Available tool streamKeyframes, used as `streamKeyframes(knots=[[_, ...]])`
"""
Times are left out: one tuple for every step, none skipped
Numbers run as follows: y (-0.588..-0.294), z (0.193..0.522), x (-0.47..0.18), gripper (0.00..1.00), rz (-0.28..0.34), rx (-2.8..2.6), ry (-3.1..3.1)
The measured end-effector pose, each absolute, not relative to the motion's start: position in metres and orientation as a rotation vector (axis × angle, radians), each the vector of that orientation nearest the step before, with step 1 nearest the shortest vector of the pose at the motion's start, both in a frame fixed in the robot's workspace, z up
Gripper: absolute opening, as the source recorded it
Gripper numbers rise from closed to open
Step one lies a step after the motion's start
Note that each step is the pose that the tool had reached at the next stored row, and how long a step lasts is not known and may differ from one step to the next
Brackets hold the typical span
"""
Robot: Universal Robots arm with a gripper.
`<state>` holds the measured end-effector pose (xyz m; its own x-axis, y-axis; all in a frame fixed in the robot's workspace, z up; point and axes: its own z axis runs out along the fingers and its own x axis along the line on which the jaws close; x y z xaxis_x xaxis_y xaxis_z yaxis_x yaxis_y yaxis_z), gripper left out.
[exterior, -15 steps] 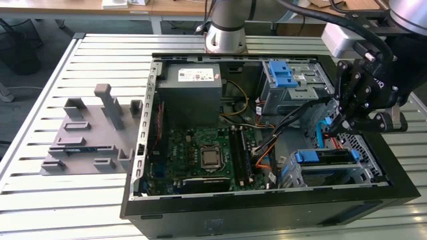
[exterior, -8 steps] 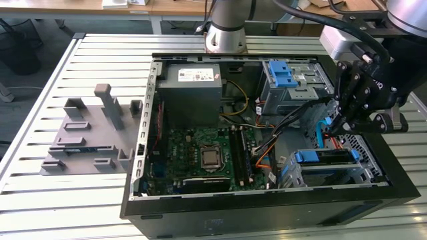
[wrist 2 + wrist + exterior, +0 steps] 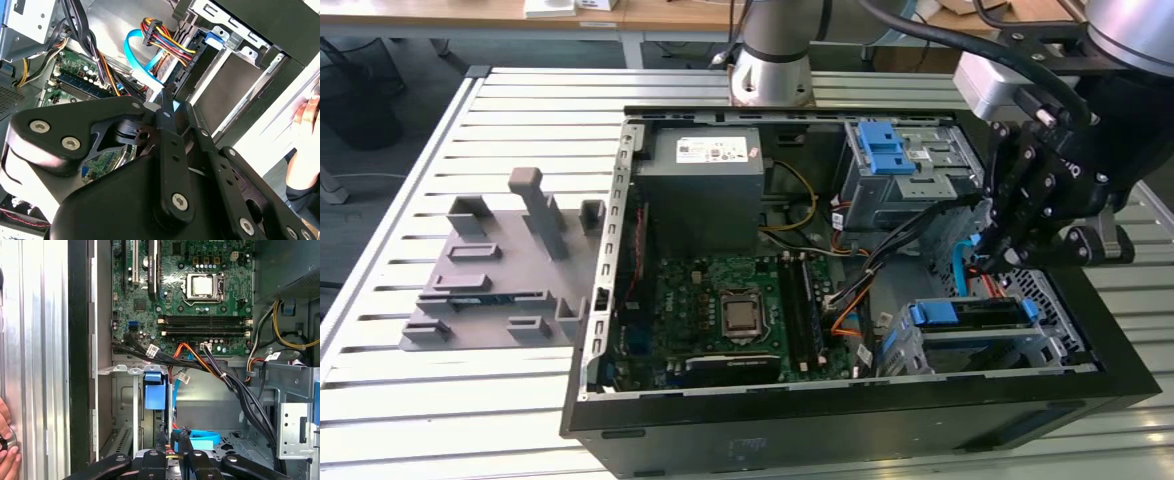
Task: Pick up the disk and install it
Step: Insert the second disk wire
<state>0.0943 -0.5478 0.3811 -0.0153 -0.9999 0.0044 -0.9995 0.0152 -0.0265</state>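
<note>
— Two fingers, pinched nearly together?
— Yep. Gripper (image 3: 994, 262) tips sit right by the blue cable (image 3: 200, 439); can't tell if they grip it.
— Disk (image 3: 947, 313)?
— In the lower bay w/ its blue bracket, just beside the gripper, inside the PC case (image 3: 854, 420), exterior view's right.

Black linkage gripper (image 3: 167, 107) with silver screw heads, silver-grey arm (image 3: 781, 45), black cables at twelve o'clock.
</note>
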Motion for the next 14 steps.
streamKeyframes(knots=[[-0.5471,0.381,0.0941,0.25,-0.035,-2.193,2.227],[-0.5464,0.3809,0.0939,0.25,-0.035,-2.194,2.227],[-0.5458,0.3806,0.0938,0.25,-0.035,-2.194,2.227],[-0.5452,0.3802,0.0938,0.25,-0.035,-2.194,2.227],[-0.5446,0.3798,0.0938,0.25,-0.036,-2.194,2.228],[-0.5441,0.3792,0.0937,0.25,-0.036,-2.194,2.228],[-0.5437,0.3785,0.0937,0.25,-0.036,-2.194,2.228],[-0.5435,0.3777,0.0937,0.25,-0.036,-2.194,2.228],[-0.5434,0.377,0.0937,0.25,-0.037,-2.194,2.228],[-0.5432,0.3764,0.0937,0.25,-0.037,-2.195,2.228],[-0.5431,0.3758,0.0937,0.25,-0.038,-2.195,2.228],[-0.543,0.3751,0.0937,0.25,-0.038,-2.195,2.229],[-0.5429,0.3745,0.0937,0.25,-0.039,-2.195,2.229],[-0.5428,0.3738,0.0937,0.25,-0.039,-2.195,2.229]])
